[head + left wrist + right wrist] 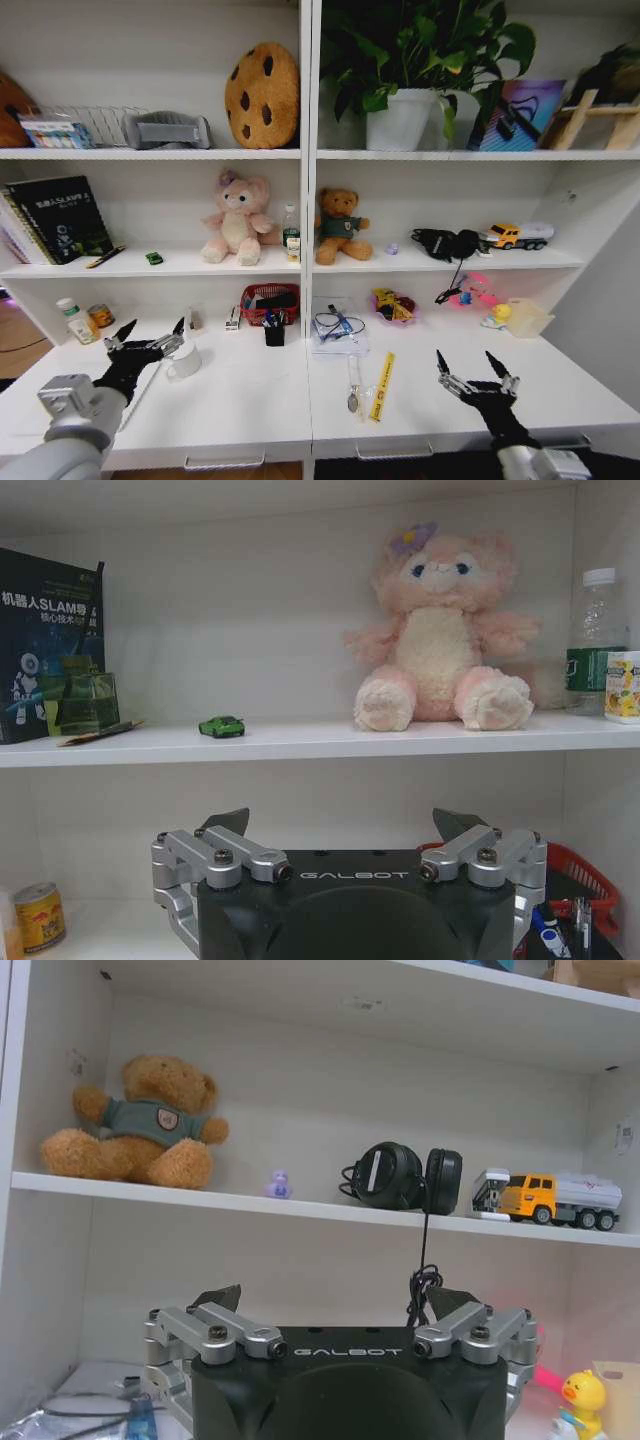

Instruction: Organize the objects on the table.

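Observation:
The white table (pixel 250 400) holds a spoon (pixel 353 392) and a yellow strip (pixel 382 386) lying side by side near its middle. Farther back stand a white mug (pixel 186 361), a black pen cup (pixel 274 333), a red basket (pixel 270 299) and a clear bag with a cable (pixel 338 327). A green-lidded jar (pixel 69 319) stands at the far left. On the shelf above sits a tiny green toy car (pixel 153 258) (pixel 221 726). My left gripper (pixel 150 335) (pixel 343 825) hovers open beside the mug. My right gripper (pixel 475 365) (pixel 340 1298) is open over the table's right part.
A pink plush (pixel 237 218), a bottle (pixel 291 232), a teddy bear (pixel 340 226), headphones (pixel 445 243) and a toy truck (pixel 518 236) fill the middle shelf. A pink bowl with a yellow packet (pixel 393 305), a rubber duck (pixel 499 315) and a translucent box (pixel 528 317) stand at the back right.

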